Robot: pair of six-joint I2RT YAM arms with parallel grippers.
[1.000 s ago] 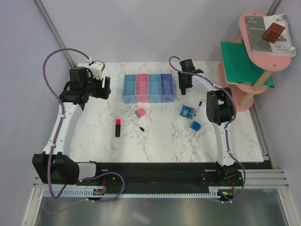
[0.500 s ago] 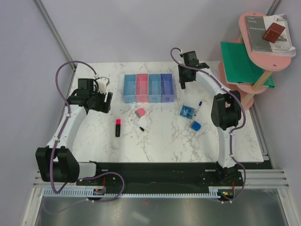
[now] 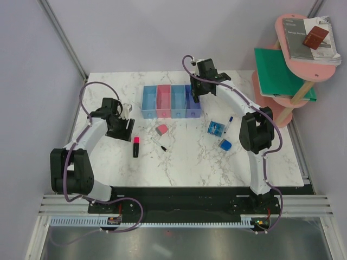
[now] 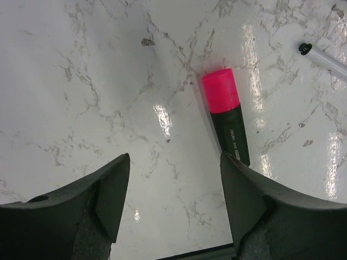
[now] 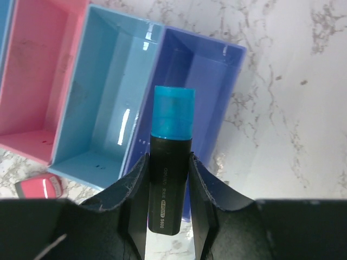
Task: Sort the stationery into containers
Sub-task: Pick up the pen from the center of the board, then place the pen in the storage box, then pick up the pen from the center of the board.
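White marble table (image 3: pixel 108 162) fills the workspace, with grey walls behind it and a pink round shelf (image 3: pixel 320 69) off its far right corner carrying books (image 3: pixel 303 32) and a green folder (image 3: pixel 276 73). Close to the far edge, about midway along it, sits the row of four joined bins (image 3: pixel 171 101): light blue bin (image 3: pixel 149 100), pink bin (image 3: pixel 164 101), second light blue bin (image 3: pixel 178 101) and purple-blue bin (image 3: pixel 192 103).

The right gripper (image 5: pixel 168 162) is clenched on a blue-capped black marker (image 5: pixel 173 116), its fingers pressed to the black barrel on both sides. In the right wrist view the capped end points over the purple-blue bin (image 5: pixel 209 81), near the wall it shares with the second light blue bin (image 5: pixel 103 92). Whether the cap is below the rim or above it is hard to judge from these angles. In the top view this gripper (image 3: pixel 194 93) sits at the far end of the purple-blue bin.

The left gripper (image 4: pixel 173 200) is released, jaws spread wide over bare marble, gripping nothing. The pink-tipped black marker (image 4: pixel 227 122) lies flat just beside its right finger, pink end pointing away. In the top view the left gripper (image 3: pixel 127 125) sits toward the left edge, just beyond that marker (image 3: pixel 136 146).

Near the table's middle lie the pink-grey eraser (image 3: pixel 161 130) and the thin white pen with a black cap (image 3: pixel 158 143), close together but apart. Toward the right edge lie two blue blocks (image 3: pixel 216 128) and the blue-capped white marker (image 3: pixel 230 122).
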